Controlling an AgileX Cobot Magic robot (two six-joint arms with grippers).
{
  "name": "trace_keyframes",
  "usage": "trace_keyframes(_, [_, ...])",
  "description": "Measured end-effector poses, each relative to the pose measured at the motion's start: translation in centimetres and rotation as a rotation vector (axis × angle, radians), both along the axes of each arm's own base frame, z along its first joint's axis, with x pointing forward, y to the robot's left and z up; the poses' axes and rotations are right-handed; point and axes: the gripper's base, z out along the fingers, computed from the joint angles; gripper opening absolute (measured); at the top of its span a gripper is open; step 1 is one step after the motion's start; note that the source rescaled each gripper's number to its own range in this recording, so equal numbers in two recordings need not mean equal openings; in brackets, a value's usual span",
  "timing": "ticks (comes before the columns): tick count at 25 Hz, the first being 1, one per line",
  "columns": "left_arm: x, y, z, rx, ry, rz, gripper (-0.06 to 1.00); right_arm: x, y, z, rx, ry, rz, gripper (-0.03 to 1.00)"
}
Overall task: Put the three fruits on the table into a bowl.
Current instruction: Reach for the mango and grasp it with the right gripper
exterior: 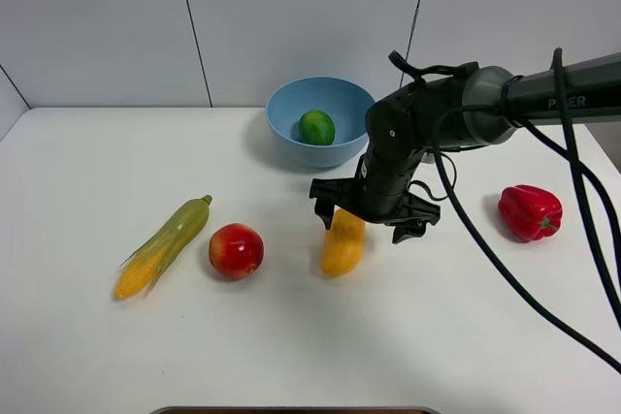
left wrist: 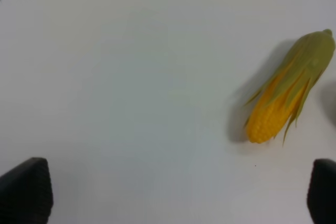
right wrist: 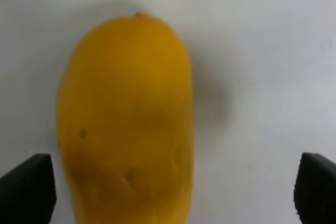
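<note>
My left claw (left wrist: 178, 195) hangs spread wide beside the corn (left wrist: 286, 90). The apple (exterior: 236, 250) lies on the worktop (exterior: 78, 336), and the lime (exterior: 316, 127) sits in the bowl (exterior: 344, 99). My right claw (exterior: 367, 223), released, hovers over the mango (exterior: 342, 249), which I judge is next to be grasped.

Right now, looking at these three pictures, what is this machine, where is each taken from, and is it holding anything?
It is a robot with two arms, each ending in a pincer. The wide picture comes from a camera mounted high; the other two come from the wrists. The right pincer hangs open over the mango, holding nothing. The left pincer, also open and empty, has the corn in view. An apple and red pepper also lie on the white table; a lime sits in the blue bowl.
</note>
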Motion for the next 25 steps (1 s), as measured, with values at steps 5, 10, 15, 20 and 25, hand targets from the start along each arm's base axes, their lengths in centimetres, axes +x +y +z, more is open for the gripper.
trace_keyframes(5, [0.0,0.0,0.0,0.0,0.0,0.0,1.0,0.9,0.7,-1.0,0.005,-0.006,0.001,1.0])
trace_keyframes(10, [0.0,0.0,0.0,0.0,-0.001,0.0,1.0,1.3,1.0,-2.0,-0.004,0.006,0.003,1.0])
trace_keyframes(15, [0.0,0.0,0.0,0.0,-0.001,0.0,1.0,1.3,1.0,-2.8,-0.014,0.024,0.003,1.0])
trace_keyframes(20, [0.0,0.0,0.0,0.0,-0.001,0.0,1.0,1.6,1.2,-3.7,-0.019,0.042,0.009,1.0])
trace_keyframes(25, [0.0,0.0,0.0,0.0,-0.001,0.0,1.0,1.7,1.3,-3.6,-0.014,0.034,0.011,0.98])
